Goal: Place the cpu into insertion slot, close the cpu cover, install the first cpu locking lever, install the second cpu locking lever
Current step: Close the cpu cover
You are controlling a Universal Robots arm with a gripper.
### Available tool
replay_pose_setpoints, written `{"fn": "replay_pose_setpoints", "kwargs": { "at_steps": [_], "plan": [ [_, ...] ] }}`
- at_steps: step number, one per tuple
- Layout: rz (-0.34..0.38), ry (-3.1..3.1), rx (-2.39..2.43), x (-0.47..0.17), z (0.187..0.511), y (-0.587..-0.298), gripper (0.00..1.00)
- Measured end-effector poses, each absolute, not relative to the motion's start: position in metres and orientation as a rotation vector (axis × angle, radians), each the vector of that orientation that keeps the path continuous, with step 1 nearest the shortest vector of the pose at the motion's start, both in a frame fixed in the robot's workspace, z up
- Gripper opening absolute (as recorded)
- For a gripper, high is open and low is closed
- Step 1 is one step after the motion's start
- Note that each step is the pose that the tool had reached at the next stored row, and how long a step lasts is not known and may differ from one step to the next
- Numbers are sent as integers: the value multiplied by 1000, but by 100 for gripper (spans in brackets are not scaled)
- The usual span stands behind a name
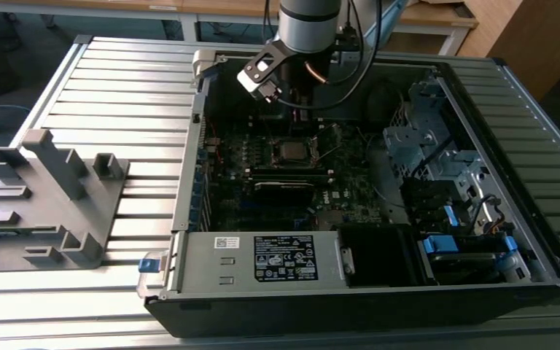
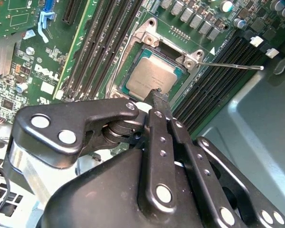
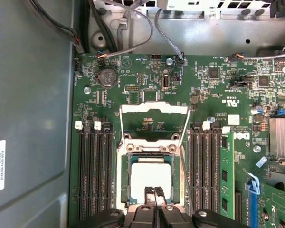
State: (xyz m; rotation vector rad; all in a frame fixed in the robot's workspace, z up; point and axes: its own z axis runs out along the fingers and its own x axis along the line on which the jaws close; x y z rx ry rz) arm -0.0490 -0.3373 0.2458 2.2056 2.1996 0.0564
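The pincer (image 3: 155, 191), tips pressed together and empty, meets one cpu (image 3: 149, 175) seated in one insertion slot (image 3: 129, 176), with one cpu cover (image 3: 154, 108) raised beyond.

In the exterior view, even overhead light left the slatted metal table (image 1: 114, 80) pale and bright, while the inside of the computer case (image 1: 358, 315) lay in deep shadow, its motherboard (image 1: 260, 157) dim and low in contrast. In the first wrist view, glare bleached the top of the cpu (image 3: 152, 176) to near white, and the case wall (image 3: 28, 95) looked flat grey. In the second wrist view the light was softer, with a mild sheen on the cpu (image 2: 151, 78) and small bright highlights on the rivets of the black gripper (image 2: 159, 97).
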Motion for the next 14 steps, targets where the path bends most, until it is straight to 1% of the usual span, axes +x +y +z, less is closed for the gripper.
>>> {"fn": "replay_pose_setpoints", "kwargs": {
  "at_steps": [14],
  "plan": [
    [56, 2200, 2205, -49, 260, -337, 10]
  ]
}}
